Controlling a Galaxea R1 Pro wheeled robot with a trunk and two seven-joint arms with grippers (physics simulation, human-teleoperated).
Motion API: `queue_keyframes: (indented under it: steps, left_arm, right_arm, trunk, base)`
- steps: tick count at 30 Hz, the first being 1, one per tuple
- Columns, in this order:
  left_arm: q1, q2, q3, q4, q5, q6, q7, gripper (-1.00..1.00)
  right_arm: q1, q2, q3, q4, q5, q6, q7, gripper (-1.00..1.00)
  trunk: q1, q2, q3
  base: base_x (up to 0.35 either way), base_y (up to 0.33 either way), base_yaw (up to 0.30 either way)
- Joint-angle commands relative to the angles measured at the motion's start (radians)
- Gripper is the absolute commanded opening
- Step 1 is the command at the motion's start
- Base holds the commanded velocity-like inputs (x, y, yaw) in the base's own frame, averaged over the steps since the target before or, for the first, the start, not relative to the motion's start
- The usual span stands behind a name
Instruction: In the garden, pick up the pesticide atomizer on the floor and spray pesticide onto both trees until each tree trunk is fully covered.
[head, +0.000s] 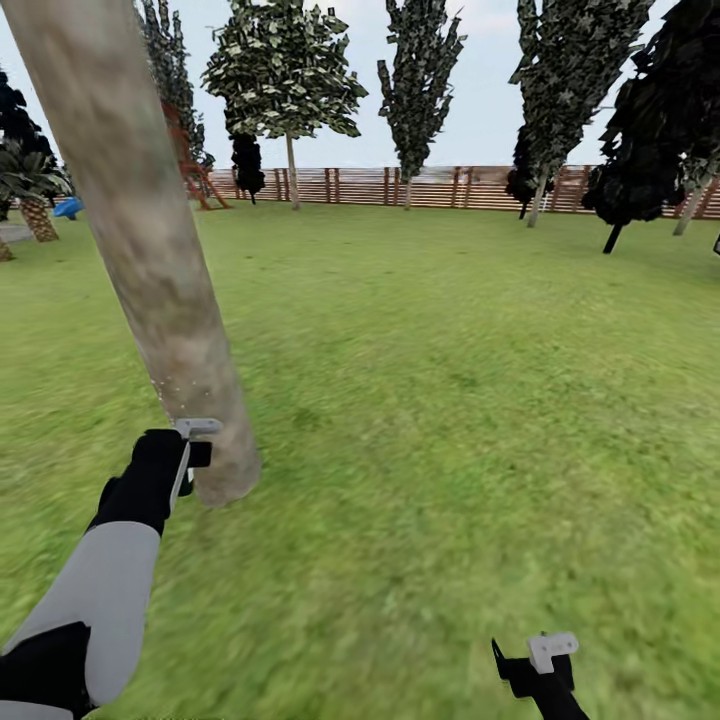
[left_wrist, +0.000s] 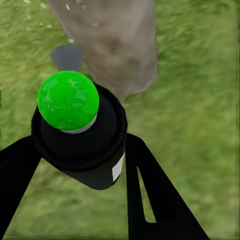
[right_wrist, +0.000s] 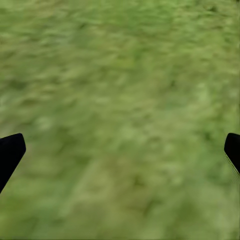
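Observation:
A thick, pale grey-brown tree trunk (head: 130, 230) leans across the left of the head view, its base in the grass. My left gripper (head: 190, 450) is right at the trunk's foot, shut on the pesticide atomizer (left_wrist: 85, 140), a black bottle whose round top shows bright green. The nozzle end faces the trunk (left_wrist: 115, 45), and small white specks float against the bark. A second tree with a pale trunk (head: 291, 170) and blocky green leaves stands far back by the fence. Low at the right, my right gripper (head: 540, 665) is open over bare grass, with nothing between its fingertips (right_wrist: 10, 150).
Green lawn (head: 450, 380) spreads ahead to a brown slat fence (head: 450, 187). Dark narrow trees (head: 418, 80) line the fence and the right side. Striped palm-like plants (head: 35, 200), a blue object (head: 68, 207) and a reddish frame (head: 195, 170) stand at the far left.

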Motion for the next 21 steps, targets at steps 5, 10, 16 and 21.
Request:
queue_keyframes:
  steps: [5, 10, 16, 21]
  left_arm:
    - [-0.004, -0.003, 0.006, -0.012, -0.01, 0.004, -0.003, -1.0]
    - [0.001, 0.04, 0.009, -0.003, -0.014, 0.004, -0.003, -1.0]
    - [0.002, 0.018, 0.003, 0.001, -0.009, 0.002, -0.001, -1.0]
    - [0.002, 0.04, 0.017, 0.001, -0.014, 0.003, -0.001, -1.0]
  right_arm:
    - [0.0, 0.0, -0.008, 0.001, 0.008, -0.003, 0.002, 1.0]
    - [0.0, 0.0, -0.008, 0.001, 0.007, -0.004, 0.001, 1.0]
    - [0.0, 0.0, -0.008, 0.001, 0.007, -0.003, 0.002, 1.0]
    - [0.0, 0.0, -0.008, 0.001, 0.007, -0.003, 0.002, 1.0]
  trunk:
    - [0.0, 0.0, -0.001]
    - [0.0, 0.0, -0.001]
    - [0.0, 0.0, -0.001]
    - [0.0, 0.0, -0.001]
  base:
    - [0.213, -0.208, 0.222]
    - [0.191, -0.214, 0.047]
    - [0.097, -0.262, 0.248]
    - [0.103, -0.265, 0.277]
